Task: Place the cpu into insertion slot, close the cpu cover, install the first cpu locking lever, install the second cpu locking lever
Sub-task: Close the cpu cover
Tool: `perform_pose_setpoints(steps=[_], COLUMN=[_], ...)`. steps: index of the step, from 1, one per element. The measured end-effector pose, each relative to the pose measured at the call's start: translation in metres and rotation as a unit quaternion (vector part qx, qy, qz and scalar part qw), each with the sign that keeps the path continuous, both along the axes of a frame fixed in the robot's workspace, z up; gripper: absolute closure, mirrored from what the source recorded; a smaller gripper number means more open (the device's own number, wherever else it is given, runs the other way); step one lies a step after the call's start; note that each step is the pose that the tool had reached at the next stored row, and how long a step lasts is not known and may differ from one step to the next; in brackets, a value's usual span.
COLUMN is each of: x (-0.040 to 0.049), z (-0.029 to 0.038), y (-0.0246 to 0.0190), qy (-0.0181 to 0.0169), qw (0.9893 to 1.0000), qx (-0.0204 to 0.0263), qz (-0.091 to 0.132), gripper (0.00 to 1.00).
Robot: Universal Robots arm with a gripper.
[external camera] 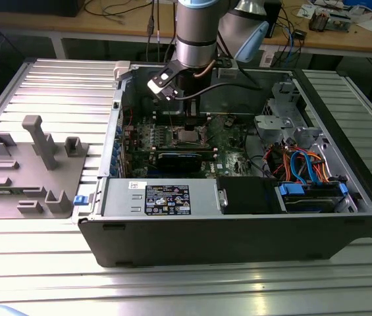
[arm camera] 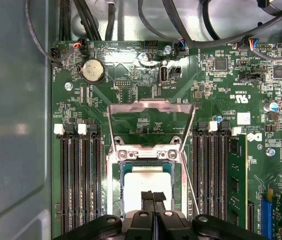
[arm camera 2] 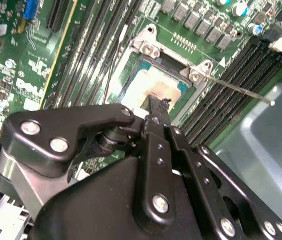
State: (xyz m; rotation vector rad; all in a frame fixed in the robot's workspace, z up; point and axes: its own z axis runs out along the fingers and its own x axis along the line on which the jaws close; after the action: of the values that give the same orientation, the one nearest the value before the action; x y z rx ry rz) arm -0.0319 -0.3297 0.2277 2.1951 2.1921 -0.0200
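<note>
Exterior view: arm (external camera: 195, 33) drops near-vertical from above into the open PC case (external camera: 238, 230) on the ribbed metal desk (external camera: 172, 289). Wrist points straight down, and the tool (external camera: 187, 113) hangs just over the insertion slot (external camera: 187, 136) on the green board. A grey fixture tray (external camera: 34, 171) sits on the desk, well apart, at the exterior view's left.

Second wrist view: tool (arm camera 2: 153, 107) w/ its black linkages drawn in and tips pressed together, nothing pinched betw. them. Tips sit over the cpu (arm camera 2: 153, 87), which lies flat in the insertion slot (arm camera 2: 131, 75). Can't tell if the tips touch the chip. A thin locking lever (arm camera 2: 240, 90) sticks out free from a slot corner, across the memory slots (arm camera 2: 220, 75).

First wrist view: looking straight down, tool (arm camera: 153, 196) closed, over the near part of the cpu (arm camera: 148, 180). The chip is seated inside the slot's silver rim (arm camera: 116, 190). The cpu cover (arm camera: 150, 107) is swung open, off the slot, hinged at its far edge. A lever (arm camera: 189, 187) lies unlatched beside the slot.
</note>
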Motion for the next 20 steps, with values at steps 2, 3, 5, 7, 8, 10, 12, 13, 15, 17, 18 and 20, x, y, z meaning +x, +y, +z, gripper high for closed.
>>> perform_pose_setpoints(steps=[2,3,5,7,8,10,12,13,15,17,18,20], x=[0.0004,0.0006,0.0007,0.0007,0.0007,0.0007,0.0006,0.0007,0.0007,0.0007,0.0007,0.0007], z=[0.0000,-0.0001,0.0000,0.0002,0.0004,0.0011,0.0017,0.0020,0.0028,0.0034,0.0037,0.0037], y=[0.0000,0.0000,0.0000,0.0001,0.0001,0.0000,0.0000,0.0000,0.0000,0.0001,0.0000,0.0000], qy=[0.0000,0.0000,0.0000,0.0000,0.0000,0.0000,0.0000,0.0000,0.0000,0.0000,0.0000,0.0000], qw=[1.0000,1.0000,1.0000,1.0000,1.0000,1.0000,1.0000,1.0000,1.0000,1.0000,1.0000,1.0000], qx=[0.0000,0.0001,0.0000,0.0001,0.0001,0.0000,0.0000,0.0000,0.0000,0.0002,-0.0001,-0.0004], qz=[0.000,0.000,0.000,0.000,0.000,0.000,0.000,0.000,0.000,0.000,0.000,0.000], gripper=[0.89,0.89,0.89,0.89,0.89,0.89,0.89,0.89,0.89,0.89,0.89,0.89])
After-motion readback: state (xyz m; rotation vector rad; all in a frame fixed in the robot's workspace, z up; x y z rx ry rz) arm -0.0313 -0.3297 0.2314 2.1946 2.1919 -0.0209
